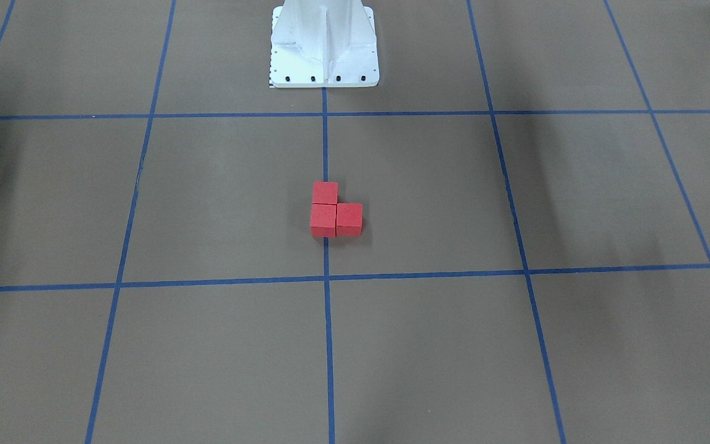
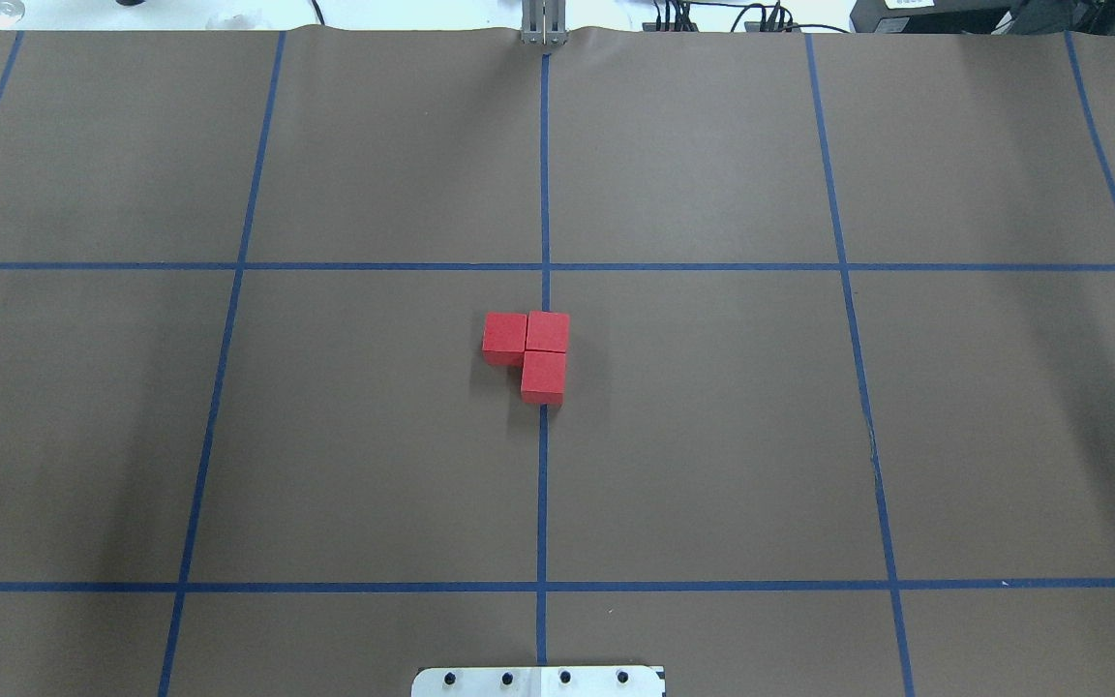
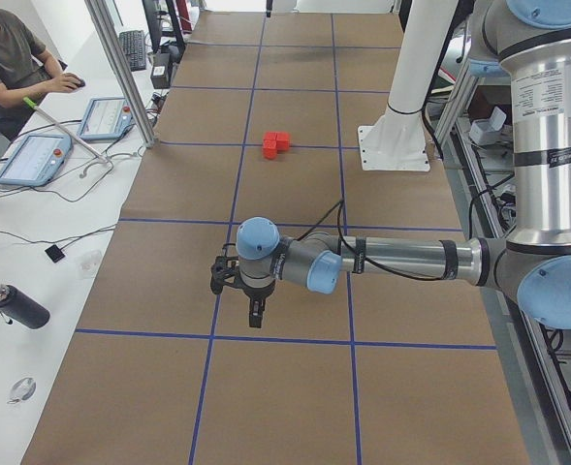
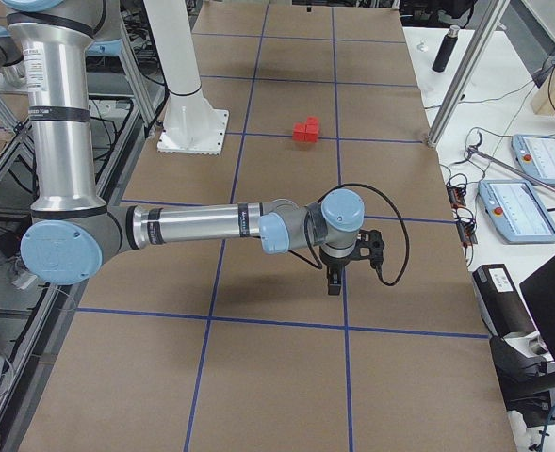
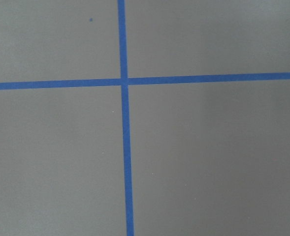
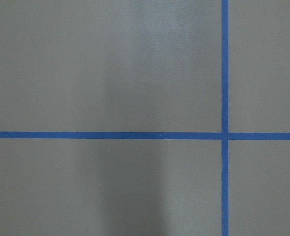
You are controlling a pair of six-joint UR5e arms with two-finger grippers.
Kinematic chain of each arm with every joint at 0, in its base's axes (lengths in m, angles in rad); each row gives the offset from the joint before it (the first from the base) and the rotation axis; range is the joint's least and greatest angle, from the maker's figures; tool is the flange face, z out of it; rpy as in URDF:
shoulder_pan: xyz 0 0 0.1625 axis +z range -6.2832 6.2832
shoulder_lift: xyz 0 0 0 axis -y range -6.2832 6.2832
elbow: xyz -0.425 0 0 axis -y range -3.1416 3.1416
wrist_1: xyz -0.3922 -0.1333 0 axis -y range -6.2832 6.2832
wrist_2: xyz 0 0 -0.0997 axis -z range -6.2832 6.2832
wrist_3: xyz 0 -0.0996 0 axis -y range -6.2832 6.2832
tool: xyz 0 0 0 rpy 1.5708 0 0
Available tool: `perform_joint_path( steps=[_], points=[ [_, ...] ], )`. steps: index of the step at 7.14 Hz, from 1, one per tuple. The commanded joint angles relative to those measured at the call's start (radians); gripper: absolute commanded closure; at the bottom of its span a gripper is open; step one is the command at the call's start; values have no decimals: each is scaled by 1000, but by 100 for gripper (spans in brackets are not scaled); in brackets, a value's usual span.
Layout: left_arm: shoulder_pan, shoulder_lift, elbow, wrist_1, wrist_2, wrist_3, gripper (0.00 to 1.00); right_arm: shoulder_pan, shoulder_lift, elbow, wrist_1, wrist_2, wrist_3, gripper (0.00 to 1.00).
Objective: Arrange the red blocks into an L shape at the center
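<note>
Three red blocks (image 2: pixel 548 332) packed face to face in an L, flat on the brown table (image 2: pixel 954 436) at the center (image 2: pixel 596 353). Two of them astride the lengthwise blue tape line (image 2: pixel 543 484), one behind the other. The third sits just beside the farther one, on the robot's left. All within the middle row of the taped grid, between the two cross lines.

White pedestal (image 1: pixel 324 46) on the same tape line at the robot's edge, well apart from the L.

Left end effector (image 3: pixel 254 320) pointing down over a tape line toward the table's left end, far from the blocks, on a forearm stretched out low and level. Seen only from the side; wide open. Left wrist view filled by brown surface and one tape crossing.

Right end effector (image 4: pixel 333 285) likewise pointing down toward the table's right end, near a tape line, black cable looped beside it. Side view only; wide open. Right wrist view again just paper and crossing tape.

Beyond the table's far edge, on a white desk: a seated person (image 3: pixel 9 58) with a hand on a mouse, two touch panels (image 3: pixel 33 160), a dark bottle (image 3: pixel 18 305) standing upright and a slanted aluminium post (image 3: pixel 120 68).
</note>
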Motion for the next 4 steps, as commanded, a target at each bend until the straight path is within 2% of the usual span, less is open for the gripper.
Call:
perform_joint_path(
  steps=[1, 3, 4],
  points=[
    [-2, -13, -7, 53, -12, -3, 0, -3, 5, -1, -9, -1, -4, 0],
    [-19, -29, -15, 97, -46, -3, 0, -22, 2, -3, -12, -7, -7, 0],
    [-36, -67, -29, 192, -46, -3, 0, -25, 1, -4, -14, -7, -37, 0]
  ],
)
